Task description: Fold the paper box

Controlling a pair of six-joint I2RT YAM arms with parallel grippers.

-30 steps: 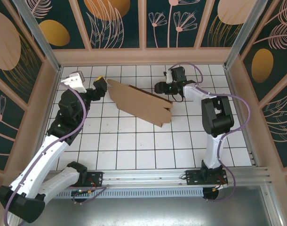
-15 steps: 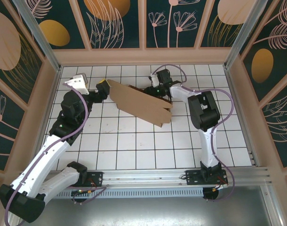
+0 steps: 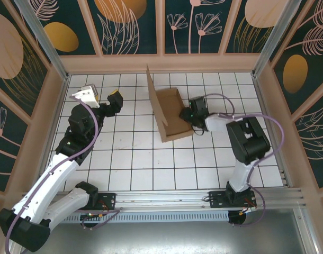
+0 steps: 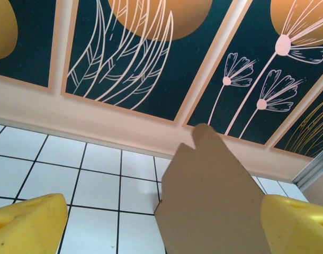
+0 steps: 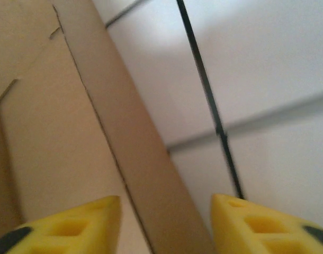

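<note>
The paper box (image 3: 172, 117) is an open brown cardboard tray in the middle of the table, lying flat with one long flap pointing at the back wall. My right gripper (image 3: 193, 115) is at its right edge. In the right wrist view a cardboard strip (image 5: 135, 143) runs between the yellow fingers (image 5: 82, 222) of the open right gripper (image 5: 167, 225), with a gap on either side. My left gripper (image 3: 116, 98) hangs open to the left of the box, apart from it. Its wrist view shows the pointed flap (image 4: 214, 196) ahead, between the wide-apart jaws of the left gripper (image 4: 164, 227).
The white tiled table (image 3: 140, 164) is fenced by low peach walls with dark floral panels (image 3: 135, 26). An aluminium rail (image 3: 167, 198) carries both arm bases along the near edge.
The box has swung from lying wide across the back of the table to lying flat and open near the centre, its lid raised on the left. My right gripper came forward to its right edge and narrowed. The left arm barely moved.
</note>
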